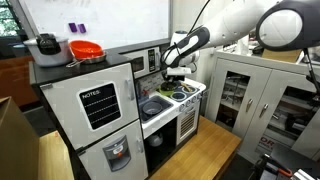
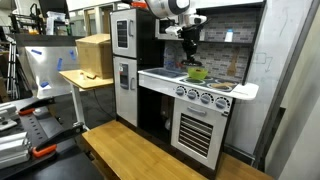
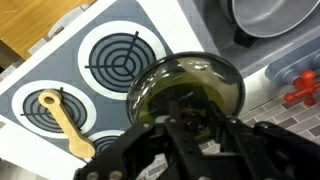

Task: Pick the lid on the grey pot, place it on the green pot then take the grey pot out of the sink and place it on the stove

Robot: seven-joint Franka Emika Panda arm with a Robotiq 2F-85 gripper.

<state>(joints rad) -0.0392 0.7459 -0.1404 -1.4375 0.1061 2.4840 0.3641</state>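
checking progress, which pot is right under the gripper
The green pot on the stove, directly beneath the gripper; the grey pot sits off to the side in the sink.

In the wrist view, the stove (image 3: 75,82) is smooth white plastic with a matt grey top. The spatula (image 3: 68,125) at lower left looks like pale, matt wood. The green pot (image 3: 170,95) at centre is glossy. The grey pot (image 3: 270,15) at upper right has a dull, metal-like finish. In an exterior view, the bench (image 2: 150,155) is smooth wood.

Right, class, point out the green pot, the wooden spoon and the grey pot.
green pot (image 2: 197,74), in an exterior view, side wall
wooden spoon (image 3: 66,122), wrist view, handle
grey pot (image 3: 272,14), wrist view, inner wall
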